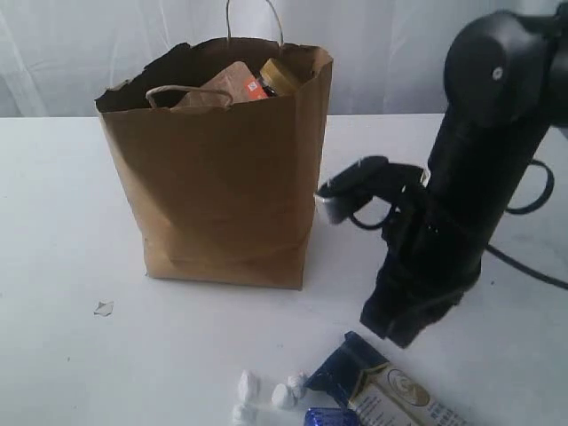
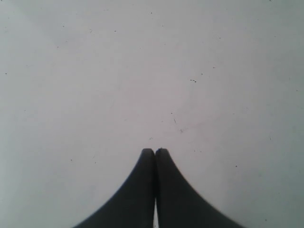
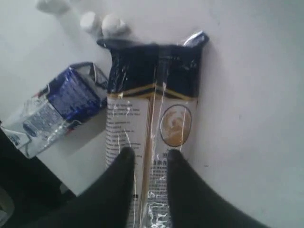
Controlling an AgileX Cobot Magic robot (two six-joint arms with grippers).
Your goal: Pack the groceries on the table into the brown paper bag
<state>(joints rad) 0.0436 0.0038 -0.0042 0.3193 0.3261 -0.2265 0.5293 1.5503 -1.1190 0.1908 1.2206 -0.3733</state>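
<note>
The brown paper bag (image 1: 222, 169) stands upright on the white table (image 1: 62, 355). Over its torn rim show the brown pouch (image 1: 229, 87) and the gold-lidded jar (image 1: 277, 74). The flat spaghetti packet (image 3: 152, 114) lies on the table near the front edge (image 1: 390, 390), with the small blue-white carton (image 3: 59, 107) lying beside it (image 1: 330, 417). My right gripper (image 3: 151, 154) hovers just over the packet, open, its fingers apart above the label. My left gripper (image 2: 155, 151) is shut and empty over bare table (image 2: 142, 71). The bottle and the can are out of view.
Several small white lumps (image 1: 266, 390) lie by the packet's dark end. A little paper scrap (image 1: 104, 308) sits left of the bag. The black right arm (image 1: 470, 177) stands right of the bag, with cables trailing behind it.
</note>
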